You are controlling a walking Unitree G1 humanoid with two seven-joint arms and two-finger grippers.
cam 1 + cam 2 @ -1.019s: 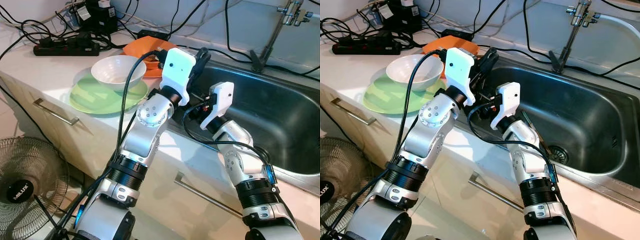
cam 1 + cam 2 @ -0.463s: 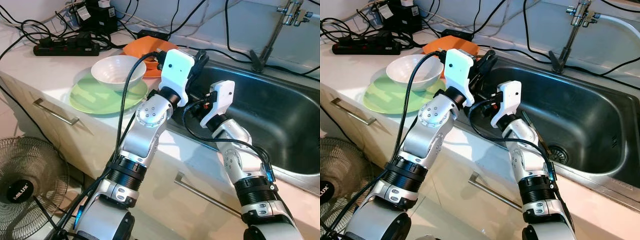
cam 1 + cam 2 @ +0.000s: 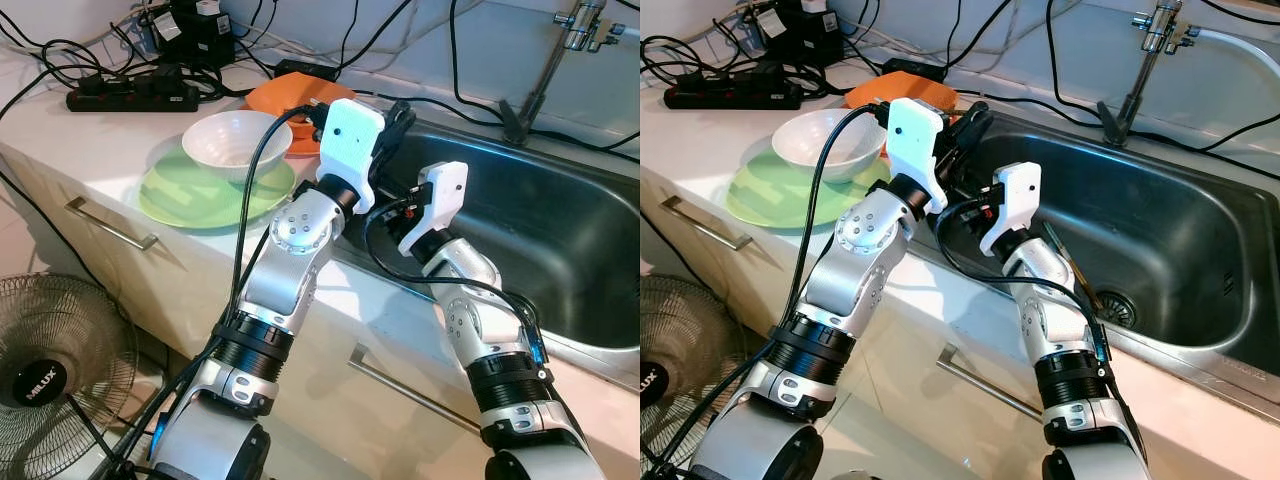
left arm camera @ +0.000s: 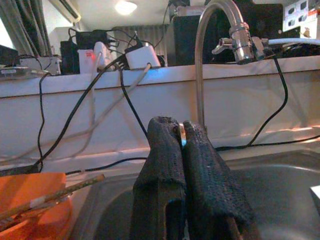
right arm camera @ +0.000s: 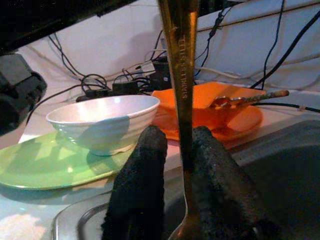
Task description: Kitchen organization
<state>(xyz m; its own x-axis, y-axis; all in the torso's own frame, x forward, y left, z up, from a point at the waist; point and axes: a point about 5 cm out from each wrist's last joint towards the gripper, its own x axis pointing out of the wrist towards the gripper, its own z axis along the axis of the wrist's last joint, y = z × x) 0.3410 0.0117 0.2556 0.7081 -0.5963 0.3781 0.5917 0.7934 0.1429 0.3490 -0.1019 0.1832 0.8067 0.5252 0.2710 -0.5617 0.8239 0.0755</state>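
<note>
Change since 1 second ago: my left arm has edged slightly toward the counter; my right arm has shifted a touch toward it; the dishes have not moved.

Surface: pale counter [image 3: 90, 130] with a steel sink [image 3: 1200, 230] and tap [image 3: 1145, 50] against a white wall; 1 black power strip [image 3: 130, 95] and many cables at the back.

Dishes: 1 white bowl [image 3: 235, 140] on 1 green plate [image 3: 190, 195]; behind it, 1 orange dish [image 5: 220, 107] holding utensils.

Below: drawer handle [image 3: 110, 228]; floor fan [image 3: 50, 370].

Left gripper [image 4: 182, 135]: over the sink's near corner, fingers pressed together on a thin metal piece, barely visible.

Right gripper [image 5: 175, 137]: fingers open around 1 brass-coloured spoon [image 5: 182, 75], handle upright; the bowl end is cut off.
</note>
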